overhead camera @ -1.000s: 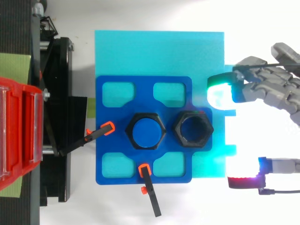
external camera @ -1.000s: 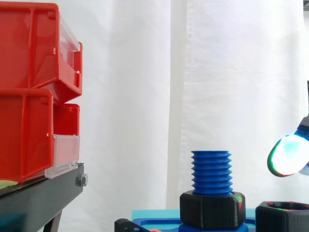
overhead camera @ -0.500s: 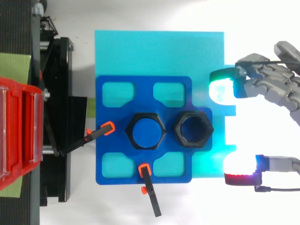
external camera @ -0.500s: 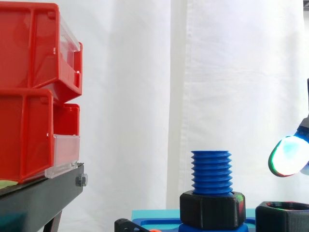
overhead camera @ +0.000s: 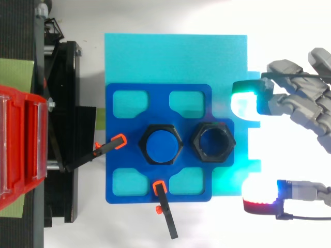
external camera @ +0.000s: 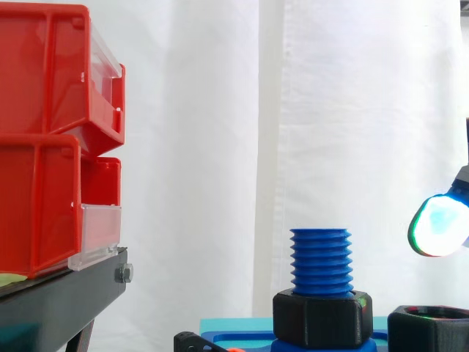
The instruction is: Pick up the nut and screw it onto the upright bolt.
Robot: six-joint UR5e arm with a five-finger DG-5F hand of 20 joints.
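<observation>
The loose black hex nut [overhead camera: 213, 143] sits on the blue fixture plate [overhead camera: 116, 150], just right of the upright bolt [overhead camera: 162, 144]. The hand [overhead camera: 300, 101], spread open and empty, hangs to the nut's right, raised above it.

Nut [overhead camera: 213, 143] just right of bolt [overhead camera: 163, 144] on plate [overhead camera: 192, 116]; hand [overhead camera: 302, 101] farther right.

Grey segmented hand [overhead camera: 302, 98]; fingertips [overhead camera: 247, 101] glowing white, green, red.
</observation>
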